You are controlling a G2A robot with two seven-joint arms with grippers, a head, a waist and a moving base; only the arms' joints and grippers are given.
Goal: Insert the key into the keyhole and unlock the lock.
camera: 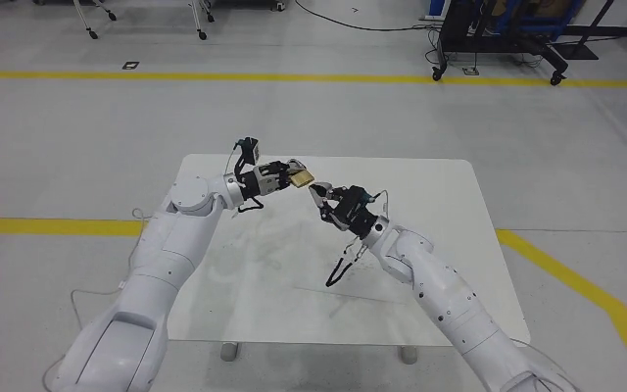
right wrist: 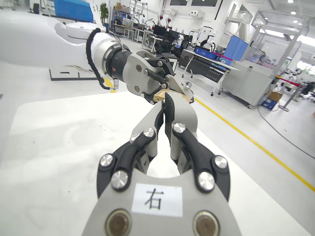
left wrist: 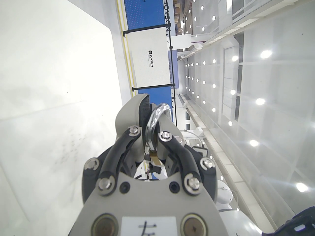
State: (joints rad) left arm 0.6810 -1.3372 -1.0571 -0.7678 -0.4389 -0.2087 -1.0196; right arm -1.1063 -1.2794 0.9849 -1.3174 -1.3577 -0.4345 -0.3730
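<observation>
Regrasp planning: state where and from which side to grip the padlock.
Probably the flat faces at the shackle end, approached from that end, as the left gripper does: the brass body projects clear toward the right gripper, leaving its bottom open.

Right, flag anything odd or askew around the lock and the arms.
Nothing stands out. The left gripper holds the lock above the table; the right gripper, fingers shut, sits close beside it. No spill or damage shows.
</observation>
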